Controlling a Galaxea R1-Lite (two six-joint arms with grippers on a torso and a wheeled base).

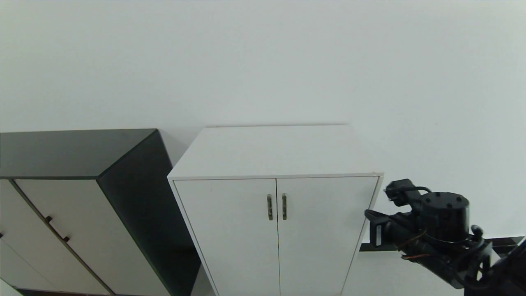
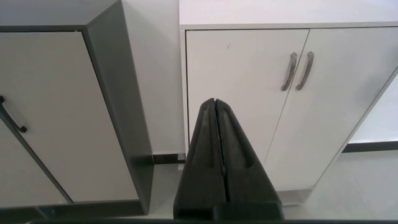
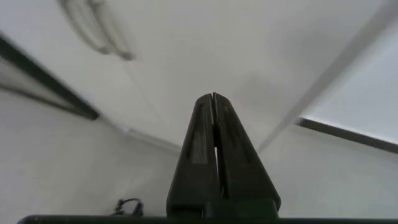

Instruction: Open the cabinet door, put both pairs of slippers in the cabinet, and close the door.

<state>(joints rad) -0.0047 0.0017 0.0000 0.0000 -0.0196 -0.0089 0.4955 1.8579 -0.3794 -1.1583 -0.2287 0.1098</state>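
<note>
A white cabinet [image 1: 275, 230] with two doors stands against the wall, both doors closed. Its two metal handles [image 1: 276, 206] sit side by side at the middle seam. In the left wrist view the same cabinet [image 2: 261, 93] and its handles [image 2: 297, 70] lie ahead, and my left gripper [image 2: 215, 102] is shut, held back from the left door with nothing in it. My right gripper [image 3: 213, 98] is shut too, by the right door's outer edge at about handle height. The right arm's wrist [image 1: 427, 230] hangs beside the cabinet's right side.
A dark cabinet with pale drawer fronts [image 1: 61, 230] stands to the left of the white one, with a narrow gap between them. A plain white wall [image 1: 263, 61] runs behind, with a dark skirting strip [image 1: 505, 241] at the floor on the right.
</note>
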